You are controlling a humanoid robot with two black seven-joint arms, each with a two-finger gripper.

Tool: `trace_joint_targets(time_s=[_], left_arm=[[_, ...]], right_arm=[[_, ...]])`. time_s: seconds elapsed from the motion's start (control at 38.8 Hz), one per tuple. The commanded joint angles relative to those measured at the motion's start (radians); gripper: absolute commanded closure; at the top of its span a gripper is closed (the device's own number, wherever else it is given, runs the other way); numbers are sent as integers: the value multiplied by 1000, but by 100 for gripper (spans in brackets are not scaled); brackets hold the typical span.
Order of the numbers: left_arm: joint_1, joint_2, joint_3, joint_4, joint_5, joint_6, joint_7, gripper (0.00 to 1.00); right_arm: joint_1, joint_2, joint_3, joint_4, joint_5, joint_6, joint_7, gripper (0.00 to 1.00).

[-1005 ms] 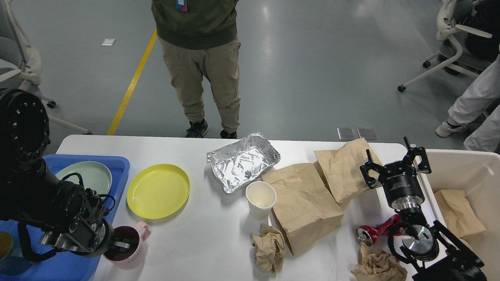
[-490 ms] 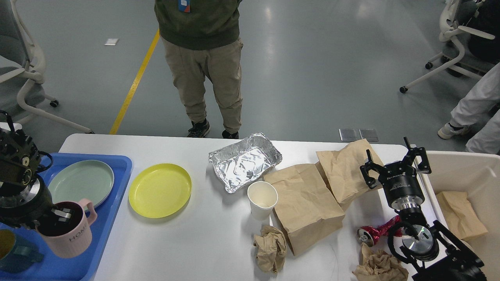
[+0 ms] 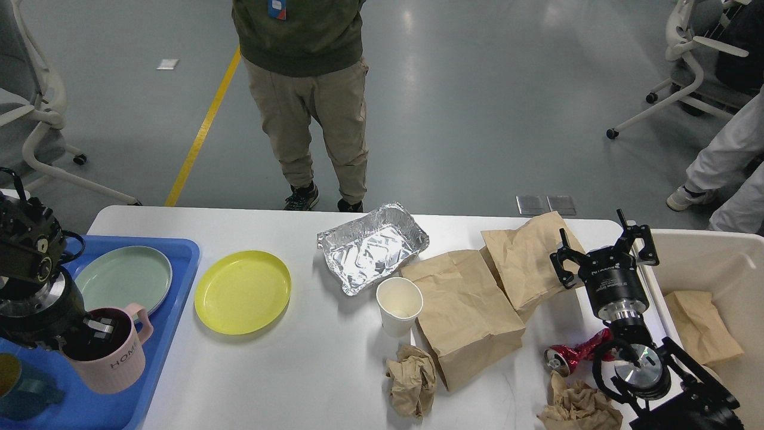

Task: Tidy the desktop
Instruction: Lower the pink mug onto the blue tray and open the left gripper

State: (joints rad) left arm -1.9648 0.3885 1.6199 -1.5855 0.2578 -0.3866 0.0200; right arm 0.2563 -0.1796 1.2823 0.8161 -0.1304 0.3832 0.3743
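The white desktop [image 3: 310, 358] carries a yellow plate [image 3: 242, 291], a foil tray [image 3: 372, 246], a paper cup [image 3: 399, 304], two brown paper bags [image 3: 465, 313] [image 3: 528, 257], crumpled paper wads [image 3: 412, 379] [image 3: 579, 409] and a crushed red can [image 3: 570, 355]. My left gripper [image 3: 95, 328] is shut on the rim of a pink mug [image 3: 113, 358], held over the blue tray [image 3: 176, 280] at the left. Open and empty, my right gripper [image 3: 597, 242] stands above the right bag's edge.
In the blue tray lie a pale green plate [image 3: 124, 278] and a teal cup [image 3: 18, 391]. A beige bin [image 3: 704, 257] at the right holds a brown bag [image 3: 698, 325]. A person stands beyond the far edge; office chairs are on the floor.
My left arm carried the pink mug from the desktop beside the yellow plate leftward over the blue tray. The right arm has stayed still.
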Motion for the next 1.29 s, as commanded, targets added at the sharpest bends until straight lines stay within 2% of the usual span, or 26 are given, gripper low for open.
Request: trace_joint_targets(time_s=[0.0, 0.31, 0.62, 0.7, 0.77, 0.88, 1.06, 1.26], left_arm=[[0, 0, 0, -1, 0, 0, 0, 100], [-16, 7, 1, 1, 1, -11, 0, 100], [-149, 67, -2, 33, 1, -133, -11, 100], [-198, 76, 1, 50, 1, -181, -25, 100], [-262, 90, 5, 119, 1, -305, -41, 100], [-293, 115, 6, 157, 15, -400, -49, 100], [-295, 132, 38, 163, 21, -410, -52, 100], [-287, 168, 41, 223, 46, -410, -49, 100]], right_arm=[[0, 0, 0, 0, 0, -1, 0, 0], [0, 0, 0, 0, 0, -1, 0, 0], [0, 0, 0, 0, 0, -1, 0, 0], [0, 0, 0, 0, 0, -1, 0, 0], [0, 0, 0, 0, 0, 0, 0, 0], [0, 0, 0, 0, 0, 0, 0, 0], [0, 0, 0, 0, 0, -1, 0, 0], [0, 0, 0, 0, 0, 0, 0, 0]])
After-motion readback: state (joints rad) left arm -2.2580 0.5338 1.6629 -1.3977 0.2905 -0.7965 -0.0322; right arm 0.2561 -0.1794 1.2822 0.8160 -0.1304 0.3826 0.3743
